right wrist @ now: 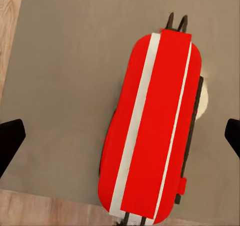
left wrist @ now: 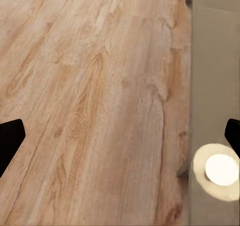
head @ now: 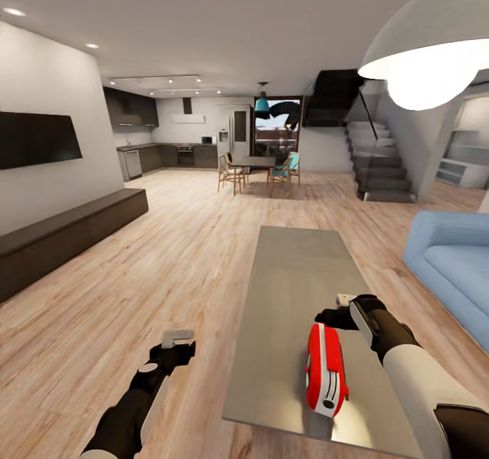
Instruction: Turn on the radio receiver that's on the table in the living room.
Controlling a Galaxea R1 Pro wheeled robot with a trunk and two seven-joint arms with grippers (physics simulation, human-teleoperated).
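A: Radio receiver (head: 325, 369). Position?
B: On the long grey surface (head: 292, 289), near its close end, toward the right edge. Red body, white stripes. The long axis runs along the surface's length, nearly straight away from the robot.
A: Which way does it point?
B: In the right wrist view the radio receiver (right wrist: 152, 126) is seen from above. A thin dark handle sticks out at one end; a small red tab sits on one long side near the other end. The dial face cannot be made out.
A: Right gripper (head: 346, 309)?
B: Hovering above the radio, not touching. Fingers (right wrist: 11, 138) spread wide, grasping nothing.
A: Left gripper (head: 178, 340)?
B: Over the wood floor (head: 136, 276), left of the surface. Fingers (left wrist: 10, 136) likewise parted and empty.
A: Containers?
B: None noted. A blue sofa (head: 451, 262) stands right of the surface.
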